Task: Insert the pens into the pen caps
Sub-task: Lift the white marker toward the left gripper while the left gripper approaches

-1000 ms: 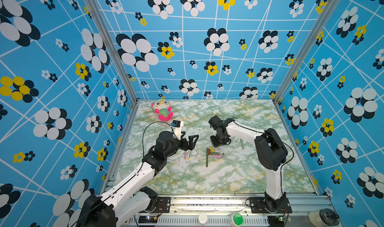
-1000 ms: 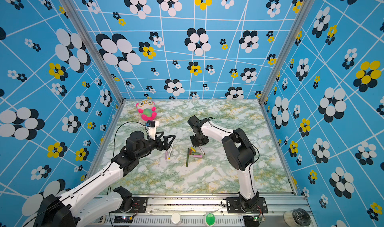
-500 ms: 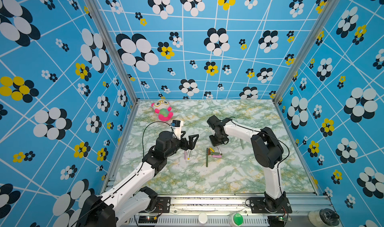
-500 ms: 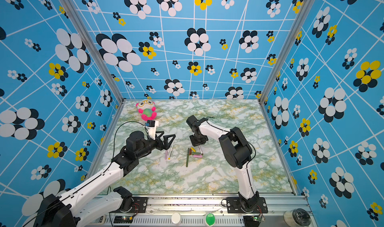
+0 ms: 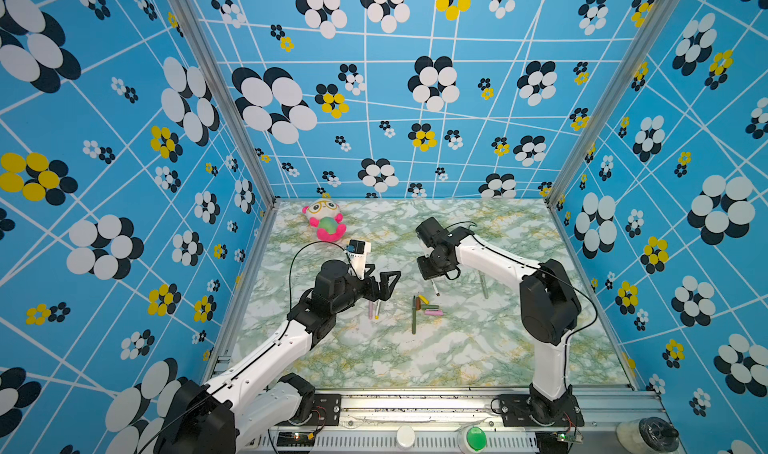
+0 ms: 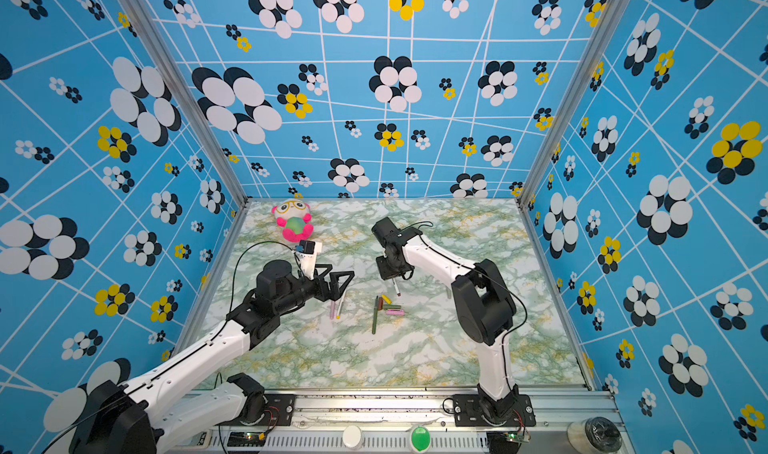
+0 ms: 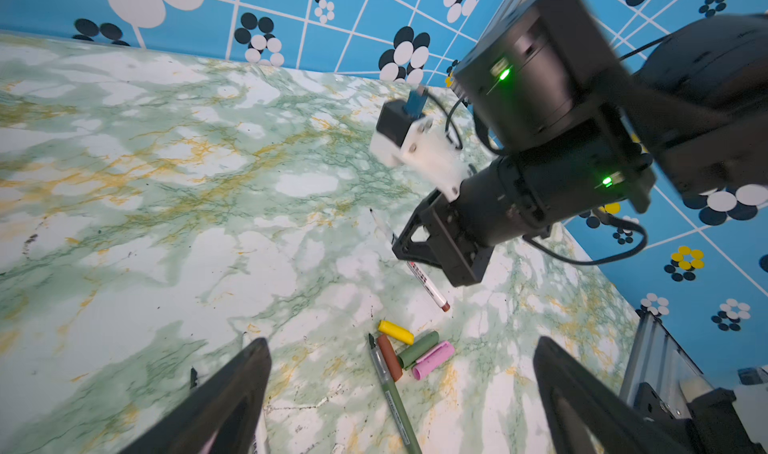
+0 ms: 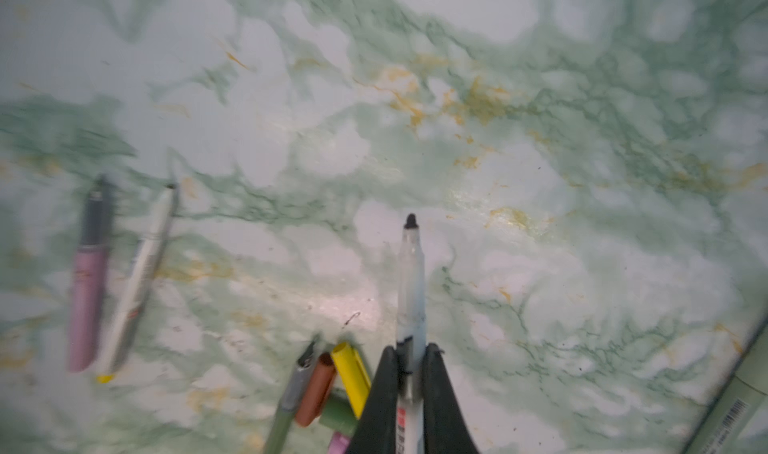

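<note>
While the right claw (image 8: 411, 358) clamps a white pen (image 8: 411, 265) | left claw (image 5: 384, 281) — wide open — hovers near the pink pen (image 8: 87, 298) and second white pen (image 8: 141, 265) | caps (image 7: 417, 349) lie clustered on the table (image 5: 457, 348) beside the dark green pen (image 7: 395, 398)

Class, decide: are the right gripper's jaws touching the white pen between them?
Touching. The right wrist view shows the right gripper closed on the white pen, both jaws pressed against its barrel with no gap.
</note>
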`<state>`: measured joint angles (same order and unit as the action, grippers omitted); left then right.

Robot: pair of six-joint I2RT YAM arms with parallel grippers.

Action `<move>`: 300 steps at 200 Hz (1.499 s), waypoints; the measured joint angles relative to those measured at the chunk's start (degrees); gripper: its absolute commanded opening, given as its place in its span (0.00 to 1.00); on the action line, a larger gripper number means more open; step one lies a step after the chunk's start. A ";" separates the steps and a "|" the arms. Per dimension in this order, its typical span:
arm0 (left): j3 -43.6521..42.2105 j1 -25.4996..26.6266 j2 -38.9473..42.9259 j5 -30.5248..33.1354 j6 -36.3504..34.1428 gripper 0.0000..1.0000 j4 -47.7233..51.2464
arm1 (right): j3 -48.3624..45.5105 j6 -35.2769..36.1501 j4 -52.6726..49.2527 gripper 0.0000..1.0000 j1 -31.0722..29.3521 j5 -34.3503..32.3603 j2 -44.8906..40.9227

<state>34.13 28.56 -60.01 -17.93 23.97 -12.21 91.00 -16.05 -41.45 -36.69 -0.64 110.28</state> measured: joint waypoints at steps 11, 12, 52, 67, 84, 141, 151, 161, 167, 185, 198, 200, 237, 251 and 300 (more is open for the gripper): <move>0.57 0.00 -0.52 -1.92 0.44 1.00 0.42 | -0.31 -1.33 2.47 0.07 0.02 2.32 -3.61; 0.61 0.00 -0.57 -2.05 0.46 1.00 0.42 | -0.37 -1.40 2.62 0.07 0.00 2.49 -4.11; 2.40 -0.11 -2.64 -10.36 3.43 1.00 0.37 | -5.33 -6.38 14.01 0.07 0.07 12.94 -15.30; 2.84 -0.33 -3.61 -13.53 5.33 0.99 -0.74 | -7.58 -7.89 17.31 0.07 0.07 16.31 -16.90; 2.86 -0.96 -4.76 -16.61 8.00 0.98 -2.80 | -10.08 -9.51 20.31 0.07 0.07 19.93 -17.68; 4.13 -3.54 -11.06 -24.39 17.75 0.89 -11.93 | -13.73 -13.40 26.80 0.07 0.07 27.50 -19.45; 4.35 -3.76 -11.89 -25.20 19.10 0.87 -13.14 | -13.77 -13.84 27.93 0.07 0.07 28.39 -19.85; 4.52 -3.85 -12.52 -25.73 20.04 0.85 -13.97 | -13.86 -14.47 28.94 0.07 0.07 29.14 -20.28; 4.63 -3.85 -12.76 -25.92 20.52 0.83 -14.36 | -13.94 -14.78 29.55 0.07 0.07 29.57 -20.52; 4.83 -3.91 -13.25 -26.43 21.97 0.76 -15.52 | -14.45 -15.52 31.23 0.07 0.07 30.32 -21.00; 5.07 -3.98 -13.57 -26.47 22.95 0.72 -16.50 | -14.64 -16.00 31.67 0.07 0.07 30.77 -21.03; 5.11 -3.98 -13.62 -26.49 22.88 0.71 -16.61 | -14.69 -15.98 31.67 0.07 0.07 30.82 -21.03; 5.38 -4.15 -13.75 -26.45 24.65 0.55 -17.88 | -15.56 -16.39 32.37 0.07 0.07 31.26 -21.03; 5.38 -4.17 -13.92 -26.45 24.85 0.50 -18.08 | -15.65 -16.57 32.74 0.07 0.07 31.26 -21.03; 5.38 -4.17 -14.80 -26.47 24.96 0.38 -18.14 | -15.76 -17.42 33.62 0.07 0.07 31.26 -21.03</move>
<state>39.51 24.38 -74.81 -44.40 48.93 -30.35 75.24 -33.47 -7.84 -36.62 30.61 89.25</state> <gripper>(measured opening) 0.445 0.108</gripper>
